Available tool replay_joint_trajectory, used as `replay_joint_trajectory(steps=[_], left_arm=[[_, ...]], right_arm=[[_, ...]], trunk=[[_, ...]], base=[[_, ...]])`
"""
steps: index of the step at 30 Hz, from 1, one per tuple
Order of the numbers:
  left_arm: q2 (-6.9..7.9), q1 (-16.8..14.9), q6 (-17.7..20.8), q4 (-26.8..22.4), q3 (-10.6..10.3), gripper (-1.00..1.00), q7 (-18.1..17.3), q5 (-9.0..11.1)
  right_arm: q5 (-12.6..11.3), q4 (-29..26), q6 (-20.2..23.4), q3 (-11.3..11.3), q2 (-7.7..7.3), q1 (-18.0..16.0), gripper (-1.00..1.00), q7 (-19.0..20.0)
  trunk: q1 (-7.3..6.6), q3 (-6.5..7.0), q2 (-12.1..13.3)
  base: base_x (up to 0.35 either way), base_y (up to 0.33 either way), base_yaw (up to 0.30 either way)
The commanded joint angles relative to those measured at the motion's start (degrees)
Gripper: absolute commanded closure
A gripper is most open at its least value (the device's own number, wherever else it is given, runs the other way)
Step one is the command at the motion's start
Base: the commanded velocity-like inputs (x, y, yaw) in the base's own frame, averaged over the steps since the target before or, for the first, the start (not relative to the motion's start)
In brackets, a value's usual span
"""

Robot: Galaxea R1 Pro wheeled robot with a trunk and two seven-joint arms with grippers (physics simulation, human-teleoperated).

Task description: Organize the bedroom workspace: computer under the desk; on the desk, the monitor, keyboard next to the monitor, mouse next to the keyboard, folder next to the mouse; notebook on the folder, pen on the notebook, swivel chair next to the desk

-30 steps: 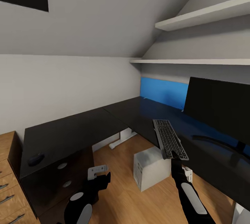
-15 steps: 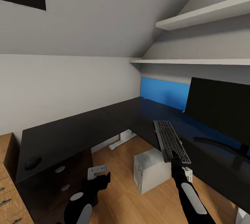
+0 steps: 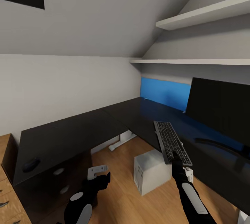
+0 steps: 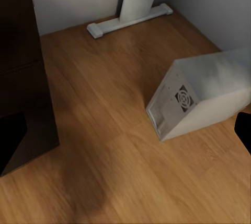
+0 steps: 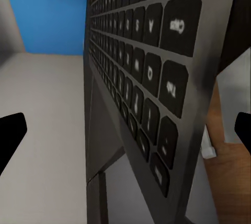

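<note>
I have the keyboard (image 3: 171, 142) clamped by its near end in my right gripper (image 3: 176, 157), raised over the counter (image 3: 76, 130) edge at lower right of centre, not set down yet. The monitor (image 3: 218, 105) already stands on the counter at far right, and the computer (image 3: 151, 170) sits on the floor beneath. The mouse (image 3: 31, 164) lies at lower left, well apart from the keyboard. My left gripper (image 3: 98, 173) hangs low; whether it's open I cannot tell. Mouse, folder, notebook, pen and chair remain, I reckon.
</note>
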Motion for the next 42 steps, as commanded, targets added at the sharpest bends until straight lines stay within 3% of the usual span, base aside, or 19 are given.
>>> replay_joint_trajectory(steps=[1, 11, 12, 28, 38, 42], left_arm=[[0.01, -0.05, 0.10, -0.06, -0.07, -1.00, 0.57, 0.59], [0.01, -0.05, 0.16, -0.06, -0.07, -1.00, 0.59, 0.71], [0.01, -0.05, 0.16, -0.06, -0.07, -1.00, 0.58, 0.71], [0.01, -0.05, 0.16, -0.06, -0.07, -1.00, 0.63, 0.72], [-0.08, -0.05, 0.16, 0.02, -0.07, -1.00, 0.66, 0.72], [-0.08, -0.05, 0.16, 0.02, -0.07, -1.00, 0.72, 0.72]], right_arm=[[-0.60, 0.02, -0.14, -0.05, 0.03, -0.03, -1.00, 0.28], [-0.52, 0.03, -0.18, -0.03, 0.03, -0.03, -1.00, 0.20], [-0.52, 0.03, -0.18, -0.02, 0.02, -0.03, 1.00, 0.20], [-0.42, -0.05, -0.18, 0.15, 0.01, -0.03, 1.00, 0.18], [-0.50, -0.54, -0.18, 0.63, 0.18, -0.03, 1.00, 0.87], [-0.51, -0.66, -0.24, 0.65, 0.32, -0.03, 1.00, 3.40]], trunk=[[0.01, -0.06, -0.03], [0.01, -0.06, -0.03], [0.01, -0.06, -0.03], [0.01, -0.06, -0.03], [-2.18, 1.73, 3.98], [-3.06, 2.45, 5.59]], base=[[0.175, 0.000, 0.000], [0.025, 0.000, 0.000], [0.002, 0.000, 0.000], [0.000, 0.000, 0.000], [0.000, 0.000, 0.000], [0.000, 0.000, 0.000]])
